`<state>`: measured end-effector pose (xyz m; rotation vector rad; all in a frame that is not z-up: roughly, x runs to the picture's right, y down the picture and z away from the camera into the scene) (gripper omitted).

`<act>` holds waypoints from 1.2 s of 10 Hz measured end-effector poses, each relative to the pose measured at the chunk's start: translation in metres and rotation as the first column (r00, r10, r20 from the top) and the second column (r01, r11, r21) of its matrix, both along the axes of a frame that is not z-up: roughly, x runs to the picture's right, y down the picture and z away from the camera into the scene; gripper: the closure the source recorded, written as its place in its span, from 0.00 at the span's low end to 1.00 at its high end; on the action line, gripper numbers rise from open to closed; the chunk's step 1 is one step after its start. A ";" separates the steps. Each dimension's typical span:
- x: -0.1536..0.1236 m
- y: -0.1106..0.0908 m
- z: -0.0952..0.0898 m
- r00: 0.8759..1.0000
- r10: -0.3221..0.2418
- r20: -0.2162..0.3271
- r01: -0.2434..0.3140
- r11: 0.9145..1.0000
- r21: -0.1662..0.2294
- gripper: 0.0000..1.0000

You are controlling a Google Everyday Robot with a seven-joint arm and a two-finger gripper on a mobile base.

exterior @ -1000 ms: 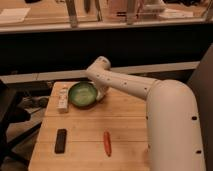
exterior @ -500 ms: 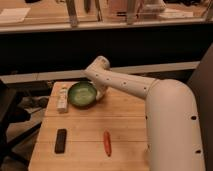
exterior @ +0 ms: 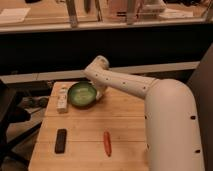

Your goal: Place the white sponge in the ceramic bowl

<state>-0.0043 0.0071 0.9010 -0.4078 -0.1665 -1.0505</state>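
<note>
Nearest us, a flat black bar (exterior: 61, 140) and a slim orange stick (exterior: 107, 143) lie on the wooden table (exterior: 125, 117). Farther back, the glossy green ceramic bowl (exterior: 81, 95) looks empty, so placing remains. The gripper (exterior: 100, 93) hangs at its right rim. We cannot tell its grasp, and it perhaps hides the white sponge.

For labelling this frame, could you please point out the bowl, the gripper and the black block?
bowl (exterior: 81, 95), camera view, green middle.
gripper (exterior: 100, 94), camera view, tip beside the bowl's right rim.
black block (exterior: 61, 140), camera view, its centre.
</note>
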 end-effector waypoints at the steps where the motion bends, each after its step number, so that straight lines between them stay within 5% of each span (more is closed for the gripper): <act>1: -0.001 -0.001 0.000 1.000 -0.008 0.005 0.008 1.000 0.002 0.97; 12: -0.008 -0.007 -0.001 0.995 -0.086 0.044 0.085 0.996 0.018 0.97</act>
